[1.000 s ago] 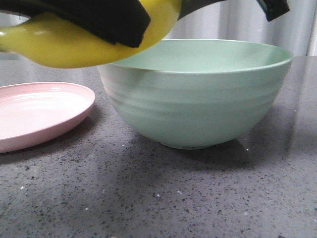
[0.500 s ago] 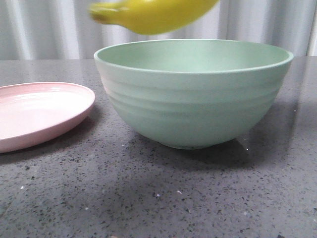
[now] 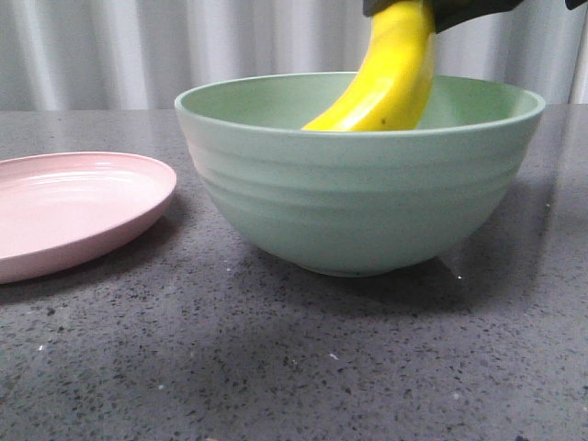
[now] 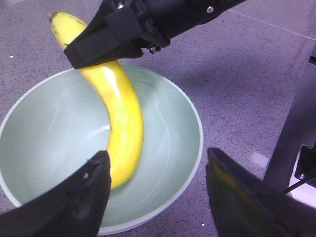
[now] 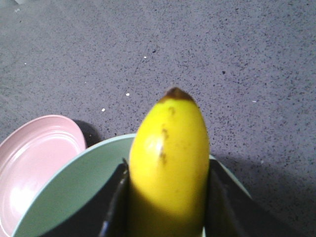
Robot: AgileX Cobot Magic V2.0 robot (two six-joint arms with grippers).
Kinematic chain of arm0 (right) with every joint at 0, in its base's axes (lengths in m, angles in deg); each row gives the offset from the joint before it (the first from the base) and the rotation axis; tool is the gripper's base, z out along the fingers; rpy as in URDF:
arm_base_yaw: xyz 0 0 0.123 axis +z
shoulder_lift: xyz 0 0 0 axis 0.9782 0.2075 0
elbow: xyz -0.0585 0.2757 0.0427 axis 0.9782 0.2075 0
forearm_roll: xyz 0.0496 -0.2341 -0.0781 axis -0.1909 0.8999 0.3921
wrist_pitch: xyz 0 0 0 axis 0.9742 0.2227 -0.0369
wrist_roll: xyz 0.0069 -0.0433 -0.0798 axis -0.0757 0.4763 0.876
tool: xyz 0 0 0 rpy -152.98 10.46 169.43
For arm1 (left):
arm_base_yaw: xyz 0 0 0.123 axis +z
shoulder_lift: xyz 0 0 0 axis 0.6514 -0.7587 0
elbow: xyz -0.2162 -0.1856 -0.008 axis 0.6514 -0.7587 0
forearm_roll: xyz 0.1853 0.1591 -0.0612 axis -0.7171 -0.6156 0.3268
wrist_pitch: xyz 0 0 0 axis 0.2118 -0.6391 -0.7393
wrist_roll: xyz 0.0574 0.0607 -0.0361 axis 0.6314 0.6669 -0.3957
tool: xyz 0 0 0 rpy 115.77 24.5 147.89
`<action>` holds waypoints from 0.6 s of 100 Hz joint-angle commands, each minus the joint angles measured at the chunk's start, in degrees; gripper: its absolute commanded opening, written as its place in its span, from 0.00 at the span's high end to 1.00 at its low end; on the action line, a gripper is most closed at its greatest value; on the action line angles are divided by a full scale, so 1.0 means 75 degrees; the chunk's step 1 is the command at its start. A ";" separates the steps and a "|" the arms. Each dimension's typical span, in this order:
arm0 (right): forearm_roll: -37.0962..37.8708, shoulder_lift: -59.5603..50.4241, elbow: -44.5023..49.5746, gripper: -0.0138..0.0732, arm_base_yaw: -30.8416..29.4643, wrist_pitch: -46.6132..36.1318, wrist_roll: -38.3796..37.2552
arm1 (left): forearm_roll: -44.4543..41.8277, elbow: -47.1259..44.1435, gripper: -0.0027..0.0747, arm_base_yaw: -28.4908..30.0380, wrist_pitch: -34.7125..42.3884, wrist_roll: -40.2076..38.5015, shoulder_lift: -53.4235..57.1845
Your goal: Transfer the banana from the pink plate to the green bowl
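The right pincer (image 5: pixel 165 207) pinched the banana (image 3: pixel 390 83) near its upper end, lower end dipping inside the bowl (image 3: pixel 358 184). The left pincer (image 4: pixel 155 197) hung spread and empty. Glossy, light, probably slippery: a firm mid-body grip looked safest.

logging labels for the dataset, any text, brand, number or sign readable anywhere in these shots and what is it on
None: no view shows any readable text.
The banana has only dark specks, no sticker.
The green bowl and the pink plate are plain, with no print or logo.
The right gripper shut on the banana and the open left gripper show bare black parts and screws, no lettering.
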 commanded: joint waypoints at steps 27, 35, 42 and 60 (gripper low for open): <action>0.0013 -0.0200 -0.0246 0.42 -0.0048 -0.0467 0.0099 | 0.0055 0.0277 0.46 -0.0004 0.0574 0.0003 0.0150; 0.0060 -0.0248 -0.0246 0.42 -0.0048 -0.0467 0.0099 | 0.0055 0.0277 0.46 -0.0004 0.0574 0.0003 0.0150; 0.0300 -0.0388 -0.0246 0.42 -0.0048 -0.0467 0.0099 | 0.0055 0.0277 0.46 -0.0004 0.0624 -0.0014 0.0150; 0.1002 -0.0962 -0.0246 0.52 -0.0048 -0.0020 0.0099 | 0.0081 0.0277 0.55 -0.0004 0.0773 -0.0050 0.0167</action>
